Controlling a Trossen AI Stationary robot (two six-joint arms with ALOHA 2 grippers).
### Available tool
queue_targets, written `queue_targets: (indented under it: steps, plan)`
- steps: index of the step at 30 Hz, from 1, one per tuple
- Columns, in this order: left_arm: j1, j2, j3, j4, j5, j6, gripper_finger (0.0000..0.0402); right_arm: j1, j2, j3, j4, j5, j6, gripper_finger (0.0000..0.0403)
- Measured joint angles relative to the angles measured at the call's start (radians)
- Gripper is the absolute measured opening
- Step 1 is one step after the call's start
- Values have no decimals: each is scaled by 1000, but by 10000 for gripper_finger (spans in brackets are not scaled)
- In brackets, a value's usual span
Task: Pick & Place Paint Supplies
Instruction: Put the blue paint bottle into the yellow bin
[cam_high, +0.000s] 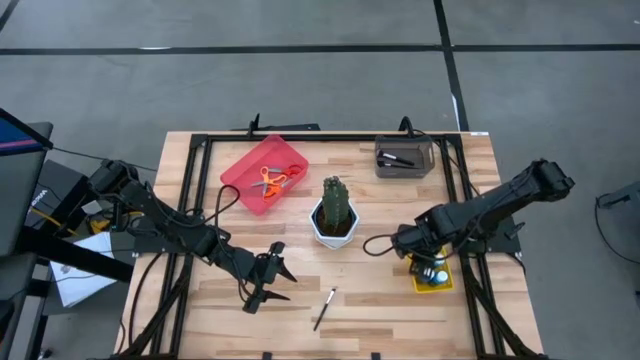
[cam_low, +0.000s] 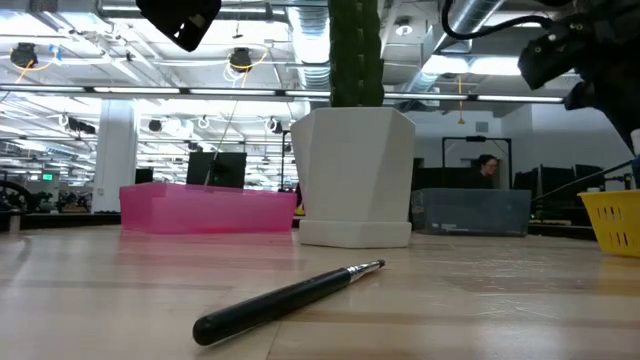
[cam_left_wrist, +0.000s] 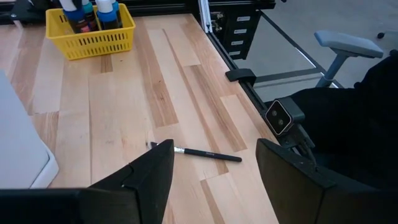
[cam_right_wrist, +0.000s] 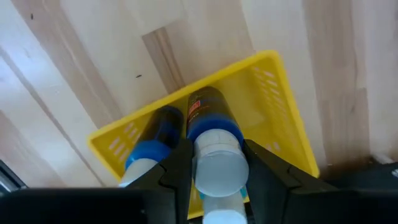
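Two dark arms over a wooden tabletop (cam_high: 200, 310), one on each side.

Far left: left pincer (cam_high: 268, 282) well above the wood, fingers partly open, nothing between them. Seen past those fingers (cam_left_wrist: 149, 180) in the left wrist view: one thin dark paintbrush (cam_left_wrist: 208, 155) flat on the boards, just ahead, not touched.

Next along, near the back: pink tray (cam_high: 264, 174) with orange-handled scissors (cam_high: 272, 181) lying inside.

Near the front edge: same paintbrush (cam_high: 324, 308) alone on the wood, between the left pincer and the plant, a bit tilted. Up close in the low view: dark handle, silver neck, tip pointing toward the white pot (cam_low: 355, 180).

Middle: green cactus (cam_high: 336, 201) standing straight in that white pot.

Back, to the right of the middle: grey bin (cam_high: 404, 157) with a couple of dark things in it, too small to name.

Right side: right pincer (cam_high: 432, 262) down over a small yellow basket (cam_high: 433, 283) near the tabletop's right edge. Clamped narrow on a blue paint bottle (cam_right_wrist: 214, 149) with a white cap, one finger (cam_right_wrist: 177, 168) on each side of it, bottle partly inside the basket. Beside it, another blue bottle (cam_right_wrist: 152, 146) in the same basket, touching or almost touching the first.

Behind the tabletop, far off in the room: a person (cam_low: 487, 170) at a desk.
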Motion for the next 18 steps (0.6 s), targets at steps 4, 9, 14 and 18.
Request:
queue_targets:
  steps: [4, 9, 14, 18]
  plan:
    - [0, 0, 0, 0, 2, 0, 222, 25, 0, -23, 21, -8, 15, 111]
    - [0, 0, 0, 0, 3, 0, 222, 59, 0, -49, 48, -7, 38, 111]
    - [0, 0, 0, 0, 3, 0, 222, 75, -1, -49, 62, 6, 41, 111]
    - [0, 0, 0, 0, 3, 0, 222, 74, -1, -49, 62, 11, 41, 111]
